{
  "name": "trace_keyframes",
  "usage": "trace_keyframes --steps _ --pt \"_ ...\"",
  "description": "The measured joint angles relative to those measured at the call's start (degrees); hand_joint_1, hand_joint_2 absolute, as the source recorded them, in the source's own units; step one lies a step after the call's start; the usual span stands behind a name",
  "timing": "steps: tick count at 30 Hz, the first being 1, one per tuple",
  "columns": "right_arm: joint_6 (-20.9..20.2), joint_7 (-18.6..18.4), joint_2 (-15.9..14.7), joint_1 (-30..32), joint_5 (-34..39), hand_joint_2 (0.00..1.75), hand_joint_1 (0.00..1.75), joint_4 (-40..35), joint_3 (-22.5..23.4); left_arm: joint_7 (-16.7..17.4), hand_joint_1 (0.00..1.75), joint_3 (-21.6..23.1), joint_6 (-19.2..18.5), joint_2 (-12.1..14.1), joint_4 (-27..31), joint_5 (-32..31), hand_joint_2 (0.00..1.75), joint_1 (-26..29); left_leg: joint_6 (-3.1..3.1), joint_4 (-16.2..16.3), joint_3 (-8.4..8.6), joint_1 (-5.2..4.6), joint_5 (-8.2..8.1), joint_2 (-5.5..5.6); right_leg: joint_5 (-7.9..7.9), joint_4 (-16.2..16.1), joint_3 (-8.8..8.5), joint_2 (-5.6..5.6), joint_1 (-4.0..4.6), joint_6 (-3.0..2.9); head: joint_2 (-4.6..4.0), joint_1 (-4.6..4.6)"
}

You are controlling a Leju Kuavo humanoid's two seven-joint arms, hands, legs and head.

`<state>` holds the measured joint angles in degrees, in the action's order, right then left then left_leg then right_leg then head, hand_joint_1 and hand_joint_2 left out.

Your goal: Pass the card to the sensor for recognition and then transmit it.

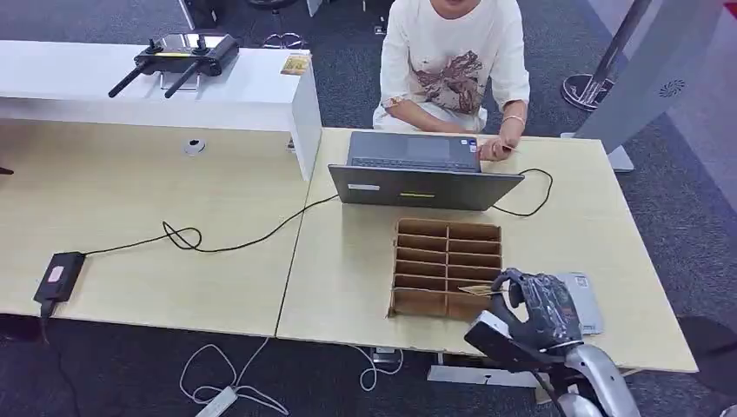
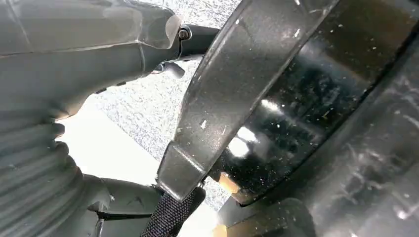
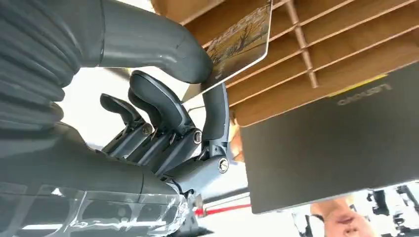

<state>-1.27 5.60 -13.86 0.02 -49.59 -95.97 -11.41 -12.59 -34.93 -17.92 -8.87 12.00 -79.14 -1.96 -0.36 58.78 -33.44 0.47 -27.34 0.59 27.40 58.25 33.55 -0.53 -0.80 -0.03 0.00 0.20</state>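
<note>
Even, bright indoor light with soft shadows; wrist views show glare, blown-out whites and blurred close parts.

Right hand (image 1: pixel 537 306): dark grey fingers (image 3: pixel 148 101), thick grey thumb, ribbed grey cover, silver screws at knuckles (lower centre); silver forearm.

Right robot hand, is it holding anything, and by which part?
Yes: the right robot hand pinches the card by one corner, between thumb and finger.

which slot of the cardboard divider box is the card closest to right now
The near-right slot of the cardboard box, the corner beside the robot hand. The card it pinches sits over that corner; the other slots lie farther off.
</note>
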Motion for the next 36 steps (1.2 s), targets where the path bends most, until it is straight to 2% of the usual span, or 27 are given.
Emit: trace_keyframes --steps 9,19,36 --pt "-2.6 6.5 0.0 0.1 8.7 1.75 1.75 -1.0 0.5 0.0 0.00 0.0 0.0 0.0 0.0 0.0 1.75 0.0 0.00 0.0 -0.01 0.00 0.00 0.00 0.00 0.0 0.00 0.00 0.00 0.00 0.00 0.02" --pt "-1.9 11.4 0.0 -2.3 11.8 1.75 1.75 -1.8 0.4 0.0 0.00 0.0 0.0 0.0 0.0 -0.1 1.75 0.0 0.00 0.0 -0.02 0.00 0.00 0.00 0.00 0.0 0.00 -0.01 0.00 0.00 0.00 0.02" --pt "-0.7 14.3 0.4 -11.3 14.6 1.75 1.75 -1.7 -3.5 -0.2 0.00 0.0 -0.4 0.0 0.0 -0.6 1.75 -0.1 0.00 0.0 -0.02 0.00 0.01 0.03 0.00 0.0 0.00 -0.02 0.00 0.00 0.00 0.02"
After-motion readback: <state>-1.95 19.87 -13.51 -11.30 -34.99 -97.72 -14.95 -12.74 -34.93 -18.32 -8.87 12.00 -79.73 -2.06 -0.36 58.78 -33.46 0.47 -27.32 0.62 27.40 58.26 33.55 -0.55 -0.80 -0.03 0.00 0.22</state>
